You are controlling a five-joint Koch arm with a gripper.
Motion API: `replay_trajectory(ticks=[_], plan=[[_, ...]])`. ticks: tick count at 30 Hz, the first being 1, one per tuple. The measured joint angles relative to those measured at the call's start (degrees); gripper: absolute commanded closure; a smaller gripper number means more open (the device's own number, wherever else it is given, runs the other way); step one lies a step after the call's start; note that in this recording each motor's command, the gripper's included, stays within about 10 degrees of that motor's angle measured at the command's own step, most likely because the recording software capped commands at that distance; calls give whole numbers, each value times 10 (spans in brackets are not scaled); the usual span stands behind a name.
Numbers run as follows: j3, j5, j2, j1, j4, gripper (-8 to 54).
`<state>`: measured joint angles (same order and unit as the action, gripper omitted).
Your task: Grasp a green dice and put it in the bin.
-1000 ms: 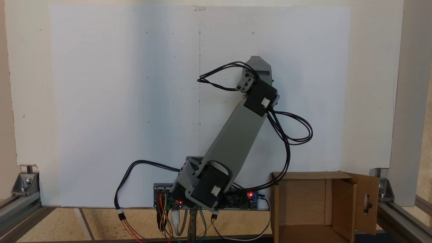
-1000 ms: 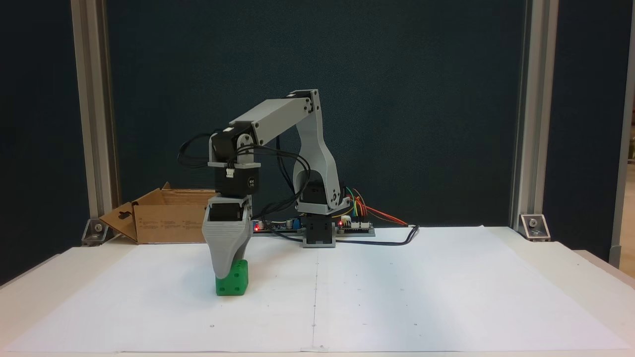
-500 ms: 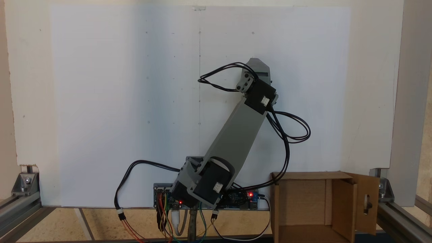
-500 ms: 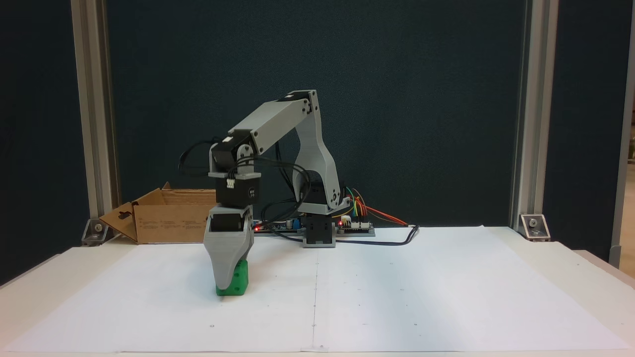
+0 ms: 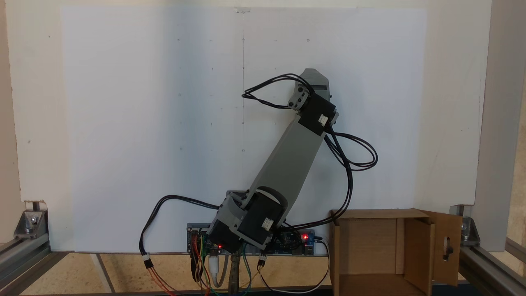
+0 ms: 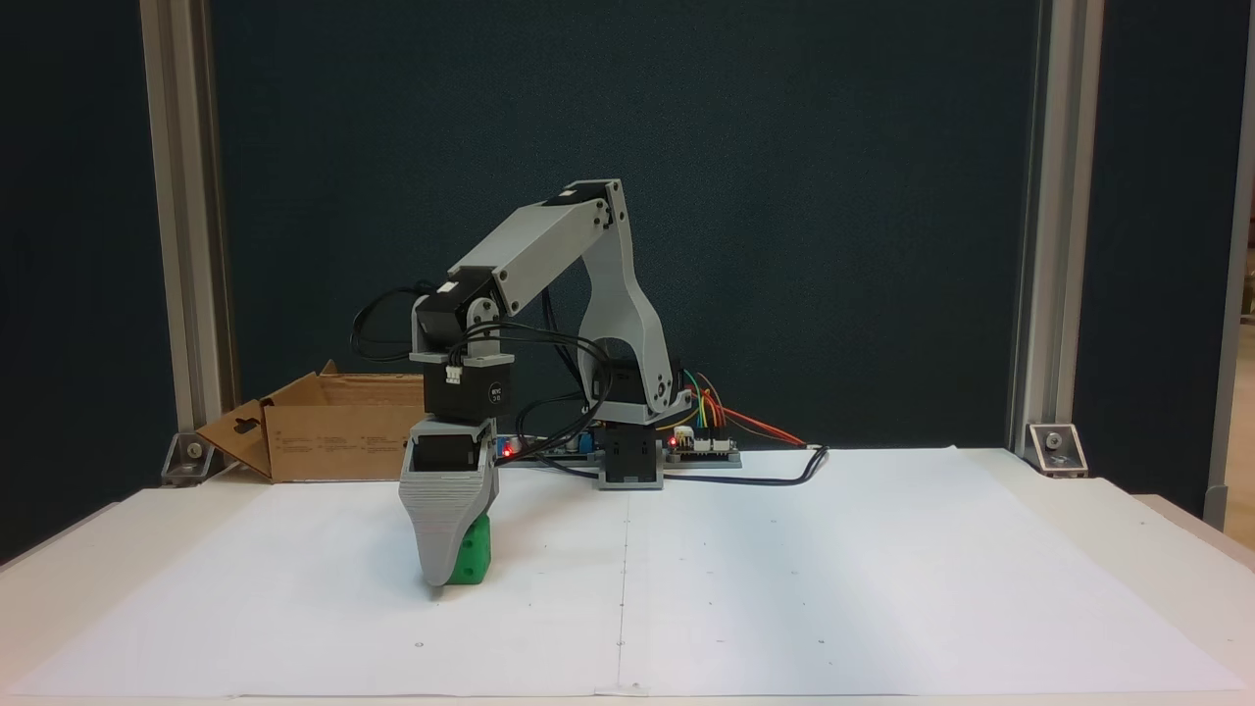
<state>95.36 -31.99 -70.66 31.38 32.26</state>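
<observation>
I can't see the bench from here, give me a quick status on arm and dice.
Tool down at the paper, over the green dice; open or shut, cannot tell. Dice on the paper, not lifted. Bin behind; nothing between.

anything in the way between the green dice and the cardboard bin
Nothing visible. In a fixed view the green dice sits on bare white paper under the end effector, and the stretch back to the bin looks open.

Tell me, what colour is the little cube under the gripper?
Bright green. The dice shows best in the fixed view from the front, partly behind the grey gripper.
</observation>
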Motion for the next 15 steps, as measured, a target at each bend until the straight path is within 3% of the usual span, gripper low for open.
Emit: replay_trajectory(ticks=[3,11,15], plan=[[0,0,0,1,0,45],[0,0,0,4,0,124],[0,0,0,2,0,217]])
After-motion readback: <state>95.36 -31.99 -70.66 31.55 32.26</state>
